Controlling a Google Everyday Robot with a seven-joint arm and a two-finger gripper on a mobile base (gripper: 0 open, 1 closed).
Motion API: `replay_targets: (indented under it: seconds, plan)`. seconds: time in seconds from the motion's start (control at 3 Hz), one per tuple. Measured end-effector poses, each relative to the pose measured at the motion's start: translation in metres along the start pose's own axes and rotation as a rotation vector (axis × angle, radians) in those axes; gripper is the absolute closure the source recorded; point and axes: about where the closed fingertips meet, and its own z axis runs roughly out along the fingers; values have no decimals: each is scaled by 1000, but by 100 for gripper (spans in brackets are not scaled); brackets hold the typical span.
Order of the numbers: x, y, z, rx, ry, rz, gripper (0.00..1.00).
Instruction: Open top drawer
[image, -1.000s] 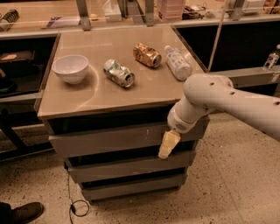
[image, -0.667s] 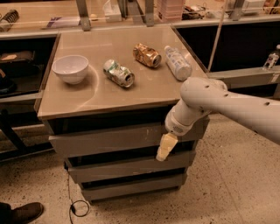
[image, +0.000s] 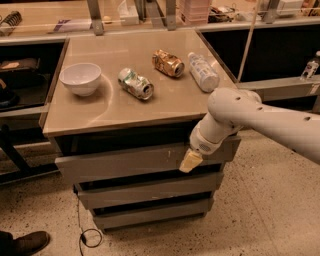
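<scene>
Speckled pale floor (image: 260, 220) surrounds a tan-topped bench (image: 100, 107) with shelving and counters behind it. On the bench top stand or lie four items: a white ceramic bowl (image: 81, 78) upright at the left, a crushed green-and-silver drink can (image: 136, 83) on its side near the centre, a crushed gold-brown drink can (image: 168, 63) on its side further back, and a clear plastic bottle (image: 203, 71) lying flat at the right. Directly under the bench top sits the wide grey metal top drawer (image: 120, 164), its slanted front panel facing outward, with a dark gap above its upper edge. Two narrower grey drawer fronts (image: 150, 189) sit below it. The white robot arm (image: 260, 117) enters from the right and bends down to the pale yellow-tipped gripper (image: 190, 161), which is placed against the right part of the top drawer's front panel, at its lower edge; actual contact cannot be confirmed. Whether the jaws are apart or together cannot be told. A dark shoe (image: 30, 242) is at the lower left corner, and a thin black cable (image: 85, 235) lies on the floor beside the bench base.
</scene>
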Motion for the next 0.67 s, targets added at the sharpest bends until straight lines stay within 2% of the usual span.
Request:
replay_targets:
  seconds: [0.67]
  plan:
    - [0, 0, 0, 0, 0, 0, 89]
